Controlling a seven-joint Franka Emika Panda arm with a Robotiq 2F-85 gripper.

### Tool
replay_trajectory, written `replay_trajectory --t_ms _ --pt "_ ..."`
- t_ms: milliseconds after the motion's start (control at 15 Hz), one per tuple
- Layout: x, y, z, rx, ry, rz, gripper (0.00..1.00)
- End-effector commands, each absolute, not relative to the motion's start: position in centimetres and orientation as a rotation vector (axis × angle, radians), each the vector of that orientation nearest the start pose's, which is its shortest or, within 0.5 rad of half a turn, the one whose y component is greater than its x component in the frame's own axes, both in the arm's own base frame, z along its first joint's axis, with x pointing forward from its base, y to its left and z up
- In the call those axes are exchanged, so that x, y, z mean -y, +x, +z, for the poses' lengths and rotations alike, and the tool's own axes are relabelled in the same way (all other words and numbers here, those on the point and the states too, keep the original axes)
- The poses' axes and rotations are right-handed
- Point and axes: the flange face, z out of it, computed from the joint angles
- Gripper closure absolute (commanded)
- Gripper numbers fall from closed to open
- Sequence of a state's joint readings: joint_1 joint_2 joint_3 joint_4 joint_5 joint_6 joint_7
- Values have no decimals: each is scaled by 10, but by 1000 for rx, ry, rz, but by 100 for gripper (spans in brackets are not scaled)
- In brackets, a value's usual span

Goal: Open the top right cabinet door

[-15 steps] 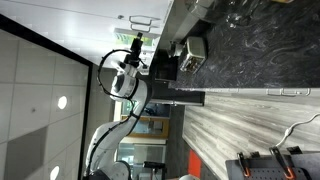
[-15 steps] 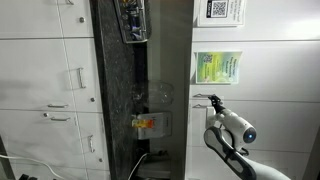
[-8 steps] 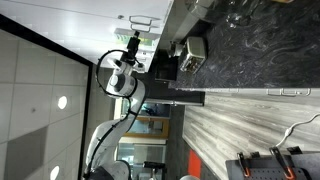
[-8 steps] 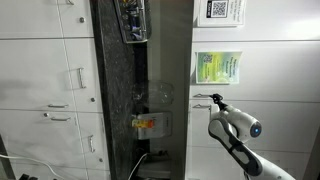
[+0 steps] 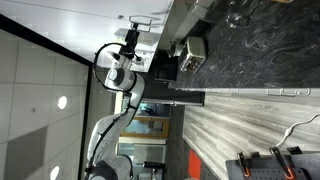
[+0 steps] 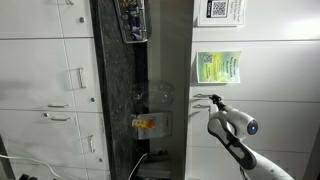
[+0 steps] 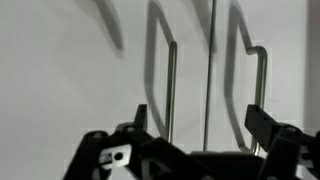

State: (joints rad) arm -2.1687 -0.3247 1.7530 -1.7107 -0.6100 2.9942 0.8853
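Observation:
In the wrist view, flat light grey-white door panels fill the frame. A vertical seam (image 7: 210, 60) runs between two slim silver bar handles, one (image 7: 170, 90) left of it and one (image 7: 262, 90) right of it. My gripper (image 7: 200, 125) is open and empty, its fingers spread below the handles and close to the panels, touching neither. In an exterior view the gripper (image 6: 203, 98) sits at the edge of the top right cabinet door (image 6: 290, 105). It also shows in an exterior view (image 5: 132, 42), up against the upper cabinets.
The exterior views are turned sideways. A dark marbled counter (image 6: 140, 60) holds a clear container (image 6: 133, 20) and an orange item (image 6: 145, 123). White lower doors with handles (image 6: 50, 90) lie beyond it. A green label (image 6: 217, 67) hangs on the neighbouring upper door.
The arm has extended, carrying the gripper a little closer to the upper cabinet doors and their handles. The doors have not moved.

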Motion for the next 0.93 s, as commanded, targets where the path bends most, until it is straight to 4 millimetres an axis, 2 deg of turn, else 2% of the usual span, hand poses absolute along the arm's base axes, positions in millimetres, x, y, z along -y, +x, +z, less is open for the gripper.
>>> replay_trajectory --t_ms 0,67,133,467,667,733,800,867 --pt "117 641 657 -760 -2823 -2073 0" --pt "119 643 657 -766 -2820 -2077 25" --pt "121 644 657 -764 -2819 -2085 25" --pt "129 642 658 -776 -2846 -2083 63" --pt "133 634 664 -796 -2866 -2061 87" --pt "127 632 669 -795 -2871 -2060 94" --pt "122 630 672 -788 -2873 -2061 99" --pt "127 625 672 -785 -2878 -2058 100"
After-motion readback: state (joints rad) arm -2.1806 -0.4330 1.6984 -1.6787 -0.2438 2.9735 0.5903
